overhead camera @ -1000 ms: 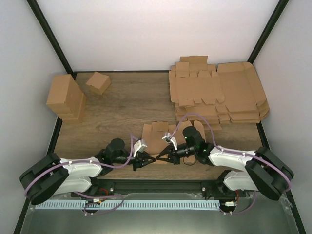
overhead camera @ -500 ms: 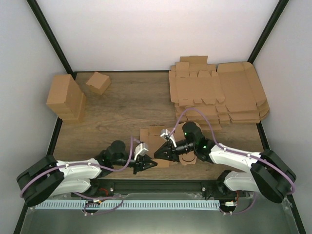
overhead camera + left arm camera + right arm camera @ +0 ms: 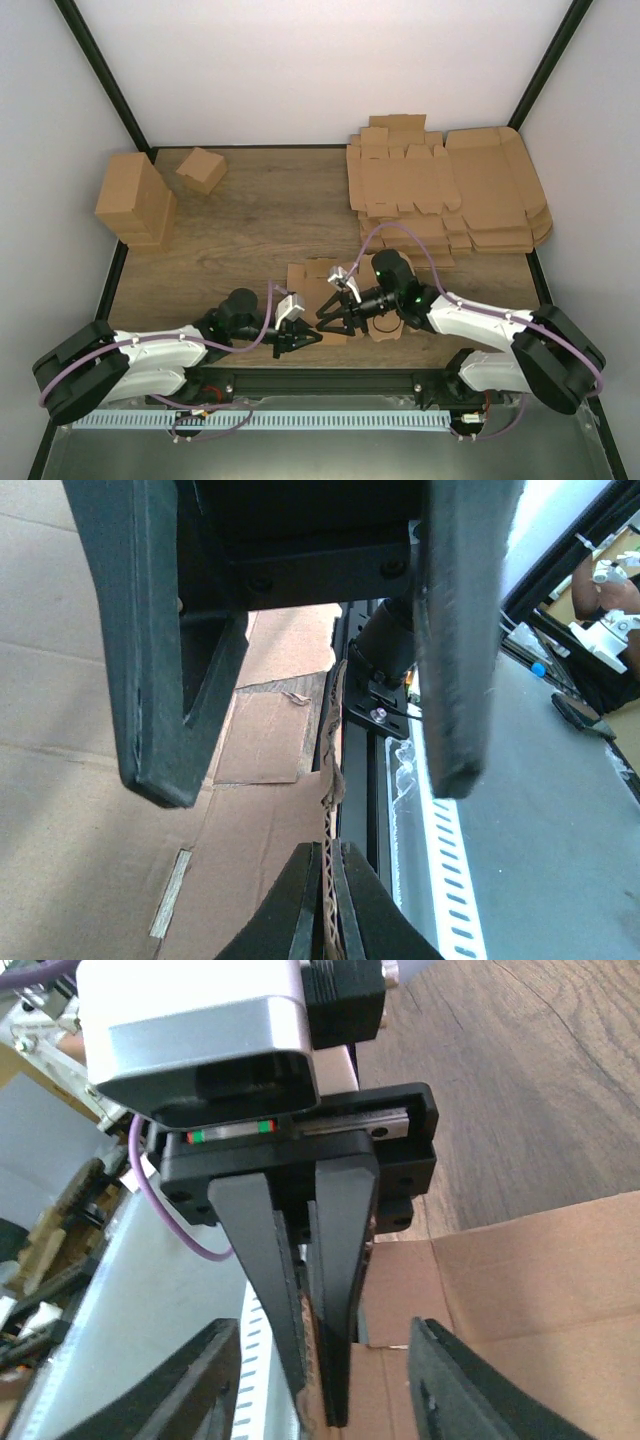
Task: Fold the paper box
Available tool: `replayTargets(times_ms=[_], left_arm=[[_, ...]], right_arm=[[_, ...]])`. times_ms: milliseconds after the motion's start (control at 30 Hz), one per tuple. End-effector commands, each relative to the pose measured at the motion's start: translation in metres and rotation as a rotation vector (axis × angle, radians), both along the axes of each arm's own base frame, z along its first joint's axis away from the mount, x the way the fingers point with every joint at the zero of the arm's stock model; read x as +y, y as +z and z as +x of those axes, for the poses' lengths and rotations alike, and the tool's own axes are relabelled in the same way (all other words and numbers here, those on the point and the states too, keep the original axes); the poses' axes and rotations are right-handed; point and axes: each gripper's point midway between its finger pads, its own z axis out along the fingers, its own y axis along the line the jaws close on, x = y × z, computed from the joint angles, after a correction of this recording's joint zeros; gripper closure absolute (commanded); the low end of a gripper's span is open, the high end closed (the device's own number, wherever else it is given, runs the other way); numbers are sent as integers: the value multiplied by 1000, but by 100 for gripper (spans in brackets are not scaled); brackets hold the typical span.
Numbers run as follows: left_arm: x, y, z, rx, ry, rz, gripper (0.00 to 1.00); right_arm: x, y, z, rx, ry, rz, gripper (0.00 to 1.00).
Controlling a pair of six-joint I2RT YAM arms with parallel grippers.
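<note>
The paper box [image 3: 312, 284] is a flat brown cardboard sheet with flaps, lying near the table's front edge between the two arms. My left gripper [image 3: 304, 338] is shut on the sheet's near edge. In the left wrist view the corrugated edge stands pinched between the left gripper's [image 3: 325, 858] two fingertips, with the sheet [image 3: 200, 880] spreading to the left. My right gripper [image 3: 335, 318] is open just beyond that spot. In the right wrist view the right gripper's [image 3: 322, 1332] fingers straddle the left gripper's shut fingers [image 3: 335, 1290] without touching the cardboard [image 3: 530, 1290].
A stack of large flat cardboard sheets [image 3: 445, 190] fills the back right. A tall brown block [image 3: 135, 200] and a small folded carton [image 3: 202, 168] stand at the back left. The black rail [image 3: 320, 378] runs along the table's near edge, right below both grippers.
The right gripper's jaws have opened and let go of the sheet's edge. Before that, both grippers slid the sheet a little left and nearer. The left gripper stays shut on it.
</note>
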Motion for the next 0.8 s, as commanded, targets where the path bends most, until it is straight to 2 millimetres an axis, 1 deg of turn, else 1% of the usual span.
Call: replayTargets(times_ms=[0,200,333,467,533,767], left_arm=[[-5,17,0,-55,-24,-50,96],[-5,16,-1,-51,-26,-47,96],[-5,15,-1,-50,-25,-45,96],[-5,14,-2,-43,-31,-43,96],[-6,13,-2,-39,-36,-42,96],[-9,1,-7,-13,-67,-5,96]], right_arm=[[3,-4,2,8,14,-13,55],[7,-7,3,5,25,-28,70],[6,-6,2,-3,23,-24,77],[7,-2,4,-17,13,-15,93],[6,3,6,-31,-1,-8,98],[7,22,10,-61,-24,26,99]])
